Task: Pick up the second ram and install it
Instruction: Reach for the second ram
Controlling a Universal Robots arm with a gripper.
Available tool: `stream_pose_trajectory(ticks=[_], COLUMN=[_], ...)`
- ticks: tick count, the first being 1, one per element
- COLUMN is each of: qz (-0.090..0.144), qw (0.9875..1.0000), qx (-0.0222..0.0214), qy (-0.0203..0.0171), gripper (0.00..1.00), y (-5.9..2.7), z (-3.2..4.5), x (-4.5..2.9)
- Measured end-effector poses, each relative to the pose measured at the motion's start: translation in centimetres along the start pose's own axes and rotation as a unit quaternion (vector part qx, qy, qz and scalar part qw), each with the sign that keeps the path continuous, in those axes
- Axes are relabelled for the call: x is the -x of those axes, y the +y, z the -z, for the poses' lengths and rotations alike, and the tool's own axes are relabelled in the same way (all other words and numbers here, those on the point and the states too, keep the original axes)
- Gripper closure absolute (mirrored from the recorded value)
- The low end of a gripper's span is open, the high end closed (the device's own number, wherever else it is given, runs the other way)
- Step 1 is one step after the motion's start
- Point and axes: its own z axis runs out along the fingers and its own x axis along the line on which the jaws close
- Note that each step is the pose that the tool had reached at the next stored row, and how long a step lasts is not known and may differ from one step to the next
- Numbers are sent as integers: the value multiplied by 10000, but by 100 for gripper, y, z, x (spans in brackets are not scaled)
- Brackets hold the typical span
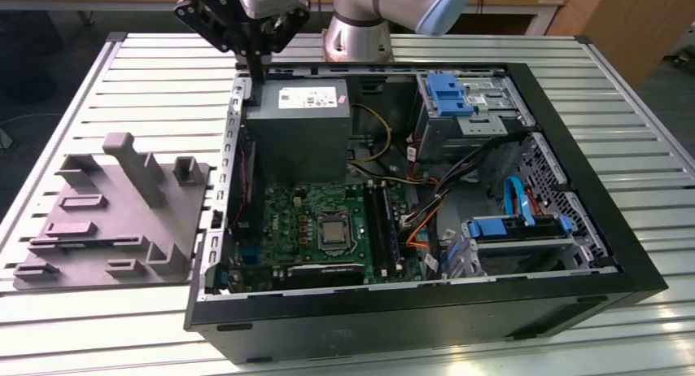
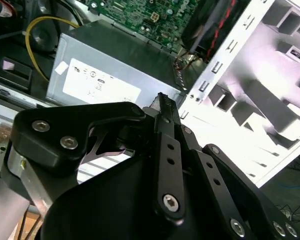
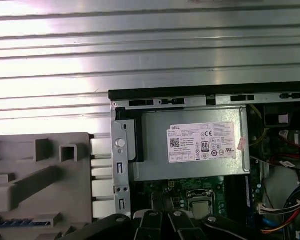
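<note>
Slatted metal table (image 1: 142,75), open computer case (image 1: 434,315), grey fixture (image 1: 109,217), gripper (image 1: 256,67) above case

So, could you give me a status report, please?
Gripper shut, over the open black computer case's rim. Thin bluish ram stick lies in the grey moulded tray. Nothing seen blocking.

**One printed label, on the power supply**

In the first wrist view a white label (image 3: 202,142) lies on the grey power supply (image 3: 152,150). It carries rows of fine print, a square code and several round certification marks. A small sticker (image 3: 240,144) sits just beside the label's edge.
</note>
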Motion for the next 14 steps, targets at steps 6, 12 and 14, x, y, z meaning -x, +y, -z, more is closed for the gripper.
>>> stream_pose_trajectory(ticks=[6, 12, 14], qz=[0, 0, 0], qw=[10000, 10000, 10000], qx=[1, 1, 1], qy=[-2, -3, -4], gripper=[90, 90, 90], y=[-15, -29, -34], z=[2, 4, 5], x=[-192, -383, -444])
